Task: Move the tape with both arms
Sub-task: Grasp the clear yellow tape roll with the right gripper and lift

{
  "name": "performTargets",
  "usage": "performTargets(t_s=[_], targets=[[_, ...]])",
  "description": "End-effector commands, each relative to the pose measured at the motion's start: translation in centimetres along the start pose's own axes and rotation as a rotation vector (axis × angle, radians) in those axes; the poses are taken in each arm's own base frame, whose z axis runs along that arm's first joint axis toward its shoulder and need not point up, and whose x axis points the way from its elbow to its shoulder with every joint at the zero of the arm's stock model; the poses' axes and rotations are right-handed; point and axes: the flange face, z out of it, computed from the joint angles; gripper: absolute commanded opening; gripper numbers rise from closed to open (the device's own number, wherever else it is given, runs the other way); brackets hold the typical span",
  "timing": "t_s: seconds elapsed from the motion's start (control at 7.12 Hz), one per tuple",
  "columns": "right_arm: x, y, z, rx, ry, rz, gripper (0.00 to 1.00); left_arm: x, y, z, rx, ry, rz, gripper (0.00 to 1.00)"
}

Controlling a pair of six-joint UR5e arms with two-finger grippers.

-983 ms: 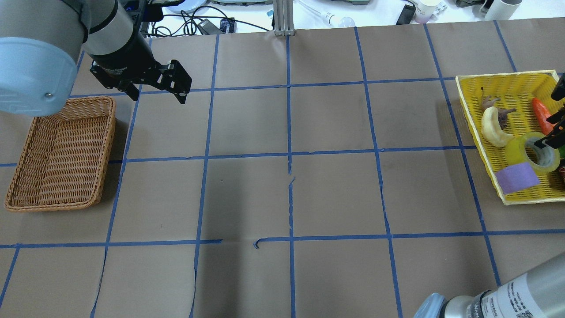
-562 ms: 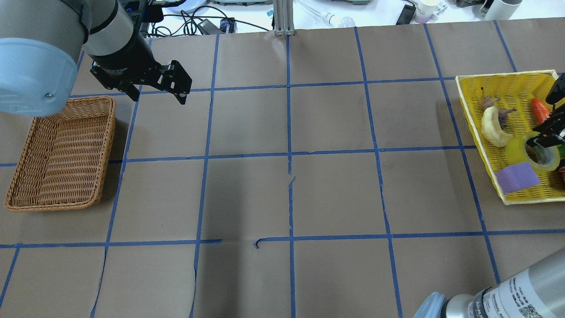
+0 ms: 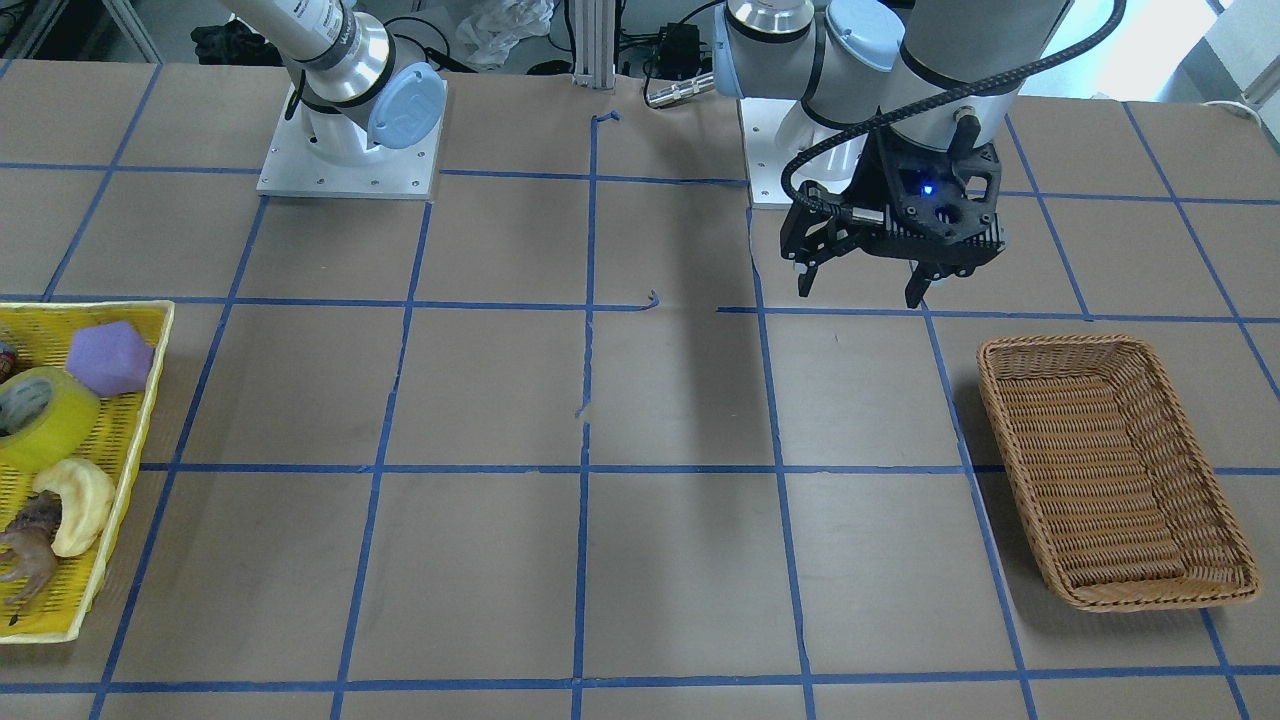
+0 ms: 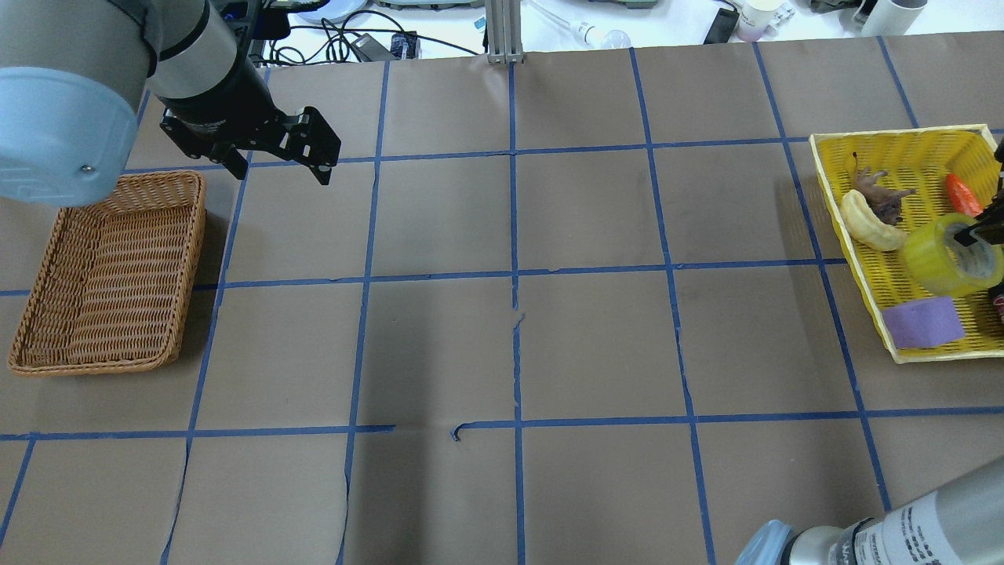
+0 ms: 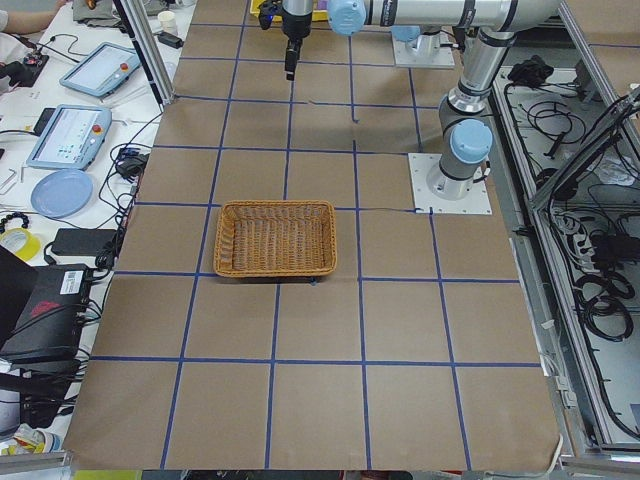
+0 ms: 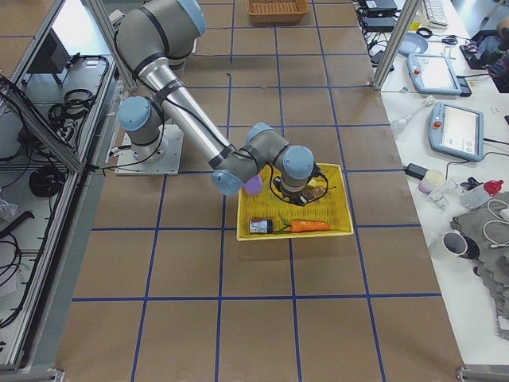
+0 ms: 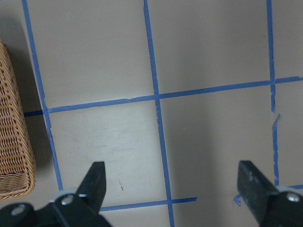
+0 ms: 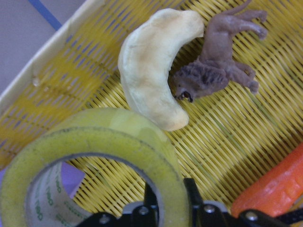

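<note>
The tape point(image 4: 951, 254) is inside the yellow basket point(image 4: 941, 353) at the 3 o'clock edge of the worktop point(image 4: 596, 345). It sits tilted, between a curved banana at its 10 o'clock and a purple block point(image 4: 922, 322) at its 7 o'clock. The right end effector point(image 8: 171, 196) is clenched on the tape's wall, with one finger inside the white core and the other on the outer yellow face, at about 3 o'clock on the ring in the right wrist view. That grip probably suits a roll too wide to span from outside. It also leaves the far side of the ring bare for a second grasp. Whether the roll's low edge touches the mesh cannot be told.

The left end effector point(image 3: 860, 292) hovers released, fingers spread wide, above bare worktop just beside the wicker basket point(image 4: 188, 263) at 9 o'clock. Open and close to that basket, it looks set to receive the roll somewhere near the middle and put it down there.

A toy lion point(image 8: 218, 66) and a carrot point(image 4: 961, 194) lie close by. A straight lift should clear them.
</note>
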Motion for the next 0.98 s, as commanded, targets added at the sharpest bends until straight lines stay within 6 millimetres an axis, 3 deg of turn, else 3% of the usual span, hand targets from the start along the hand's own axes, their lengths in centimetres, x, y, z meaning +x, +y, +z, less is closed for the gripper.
performTargets(t_s=[0.0, 0.14, 0.28, 0.56, 0.7, 0.84], targets=[[-3.7, -6.7, -4.0, -0.004, 0.01, 0.134, 0.17, 0.0, 0.0, 0.0, 0.001, 0.0, -0.001, 1.0], [-6.7, -11.6, -4.2, -0.012, 0.013, 0.187, 0.17, 0.0, 0.0, 0.0, 0.001, 0.0, -0.001, 1.0], [-9.6, -16.1, -3.0, -0.032, -0.014, 0.274, 0.17, 0.0, 0.0, 0.0, 0.001, 0.0, -0.001, 1.0], [-17.9, -26.6, -0.6, -0.067, -0.024, 0.434, 0.16, 0.0, 0.0, 0.0, 0.001, 0.0, -0.001, 1.0], [-22.7, -30.8, 1.1, -0.089, -0.029, 0.521, 0.17, 0.0, 0.0, 0.0, 0.001, 0.0, -0.001, 1.0], [-26.1, -33.2, 2.9, -0.075, -0.013, 0.601, 0.17, 0.0, 0.0, 0.0, 0.001, 0.0, -0.001, 1.0]])
